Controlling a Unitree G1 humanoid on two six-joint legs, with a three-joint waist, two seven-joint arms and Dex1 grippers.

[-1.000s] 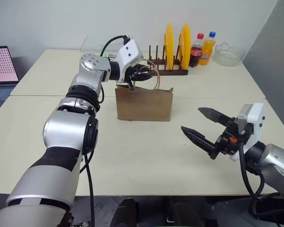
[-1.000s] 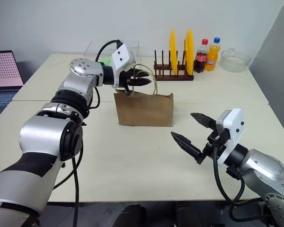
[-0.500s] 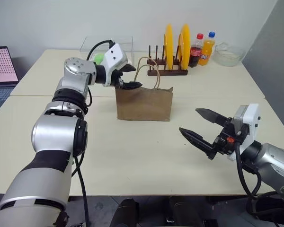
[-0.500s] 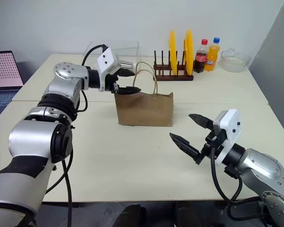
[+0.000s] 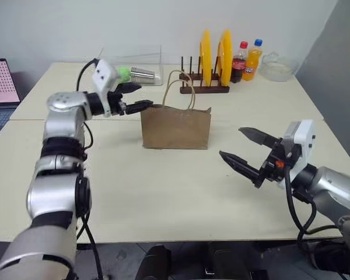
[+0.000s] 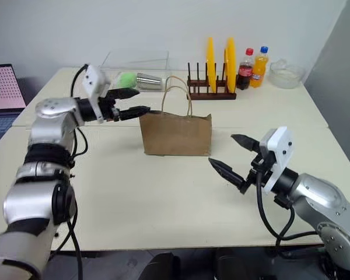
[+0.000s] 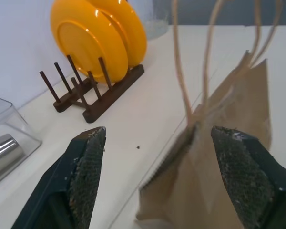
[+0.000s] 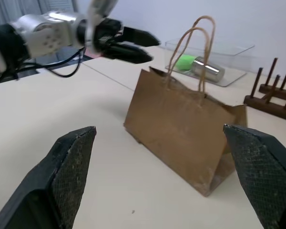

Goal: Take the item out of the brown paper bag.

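The table point(image 5: 163, 192) carries everything, and its near half is bare, which gives both arms room to work. The brown paper bag point(image 5: 176, 128) stands upright toward the middle with its mouth facing up and its two loop handles point(image 5: 181, 87) standing tall above the rim, so the way in is from above, past those loops. Behind it, along the far edge, sit a wooden rack with two yellow plates point(image 5: 214, 55), two drink bottles point(image 5: 248, 58), a glass bowl point(image 5: 277, 65) and a clear tray point(image 5: 134, 61) holding a metal cup point(image 6: 149, 80) and something green; these are well apart from the bag.

The left gripper point(image 5: 134, 98) hangs level just beside the bag's upper left corner, its fingers part open and empty, pointing toward the handles. From its wrist camera the bag's rim and the loops fill the gap ahead of the fingers, but it is drawing back from the bag, away to the left. The right gripper point(image 5: 245, 153) waits low over the table, off the bag's right end and apart from it, spread wide and also holding nothing, likely ready to reach in.

The item cannot be seen; it is presumably inside the bag, below the rim, nearer the left gripper than the right.
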